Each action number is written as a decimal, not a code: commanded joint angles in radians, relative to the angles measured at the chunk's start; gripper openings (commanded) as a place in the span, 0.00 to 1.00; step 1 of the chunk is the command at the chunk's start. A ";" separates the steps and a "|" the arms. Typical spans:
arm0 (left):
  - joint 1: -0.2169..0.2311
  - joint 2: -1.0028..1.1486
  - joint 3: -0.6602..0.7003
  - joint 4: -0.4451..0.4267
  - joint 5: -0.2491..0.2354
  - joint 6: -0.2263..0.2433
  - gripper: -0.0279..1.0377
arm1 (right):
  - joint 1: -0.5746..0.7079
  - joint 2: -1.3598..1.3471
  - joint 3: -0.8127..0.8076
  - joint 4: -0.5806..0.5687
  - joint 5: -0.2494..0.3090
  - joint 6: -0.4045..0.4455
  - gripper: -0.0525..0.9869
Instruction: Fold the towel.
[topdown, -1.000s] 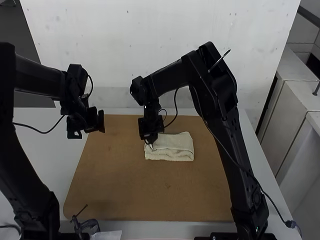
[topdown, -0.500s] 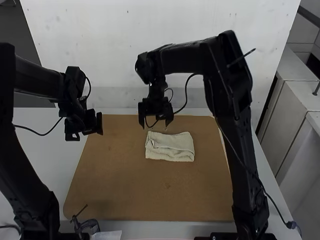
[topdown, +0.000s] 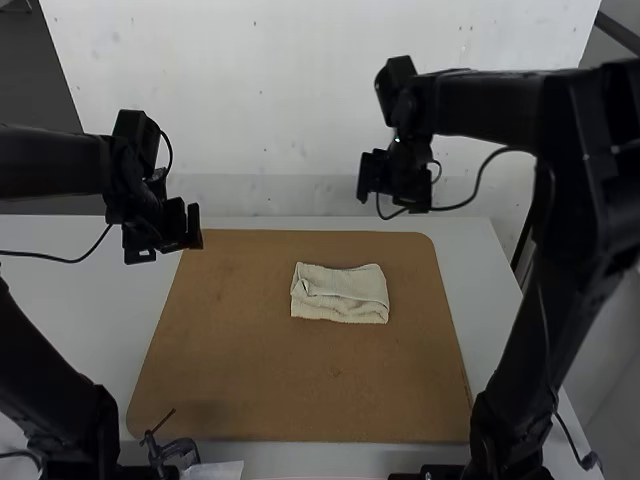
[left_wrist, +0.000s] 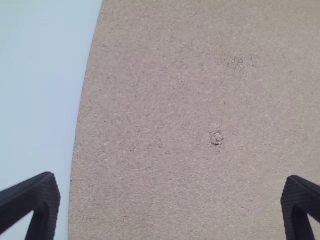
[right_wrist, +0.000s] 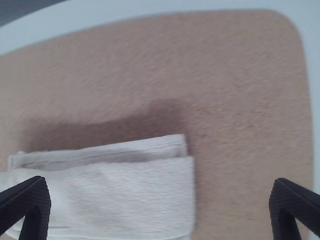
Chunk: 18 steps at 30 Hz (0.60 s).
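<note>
Stretches pale and smooth as a table (topdown: 100, 315), carrying a large, flat brown board (topdown: 250, 380) and reaching past it on both sides. Narrows to a strip beyond the board's far edge. Bears on that board a cream towel (topdown: 340, 295), folded into a compact rectangle, right of the middle and nearer the far edge. In the right wrist view, shows a rounded board corner, stepped cloth layers and a soft shadow alongside. In the left wrist view, reveals fine speckling and a small dark pit (left_wrist: 216, 137). Holds, by the board's near left, a small clamp-like item (topdown: 180, 449) and, just beside, white paper (topdown: 215, 470).
</note>
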 joint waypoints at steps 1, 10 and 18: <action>0.013 -0.084 -0.025 -0.003 0.008 0.015 0.97 | -0.119 -0.217 -0.184 0.086 0.039 -0.126 0.97; 0.021 -0.254 -0.075 -0.004 -0.008 0.010 0.97 | -0.290 -0.720 -0.549 0.232 0.046 -0.269 0.97; -0.004 -0.424 -0.135 -0.003 -0.054 0.003 0.97 | -0.346 -1.120 -0.752 0.249 0.055 -0.344 0.97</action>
